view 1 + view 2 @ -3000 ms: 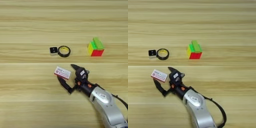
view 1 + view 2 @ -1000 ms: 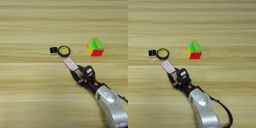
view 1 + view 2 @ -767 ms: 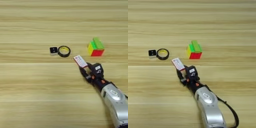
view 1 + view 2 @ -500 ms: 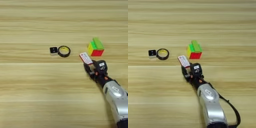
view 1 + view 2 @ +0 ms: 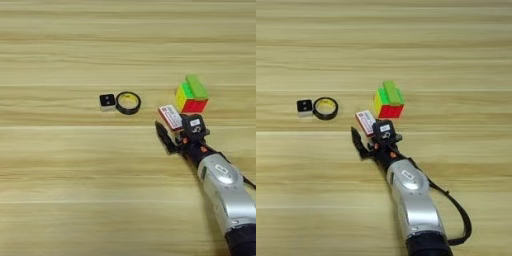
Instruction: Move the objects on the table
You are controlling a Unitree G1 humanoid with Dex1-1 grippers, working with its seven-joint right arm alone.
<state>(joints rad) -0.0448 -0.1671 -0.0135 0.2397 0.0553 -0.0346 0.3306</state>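
box [image 5: 170, 116] at claw [image 5: 175, 135], cube [image 5: 191, 95] beside

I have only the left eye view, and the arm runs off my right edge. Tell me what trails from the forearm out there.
Observer: In the right eye view a black cable leaves the silver forearm, loops out on its right side and curves back toward the bottom edge.
Operator: Now report what lies right of the puzzle cube, past my frame.
Observer: Only bare table. The right eye view shows no further item to the right of the puzzle cube.
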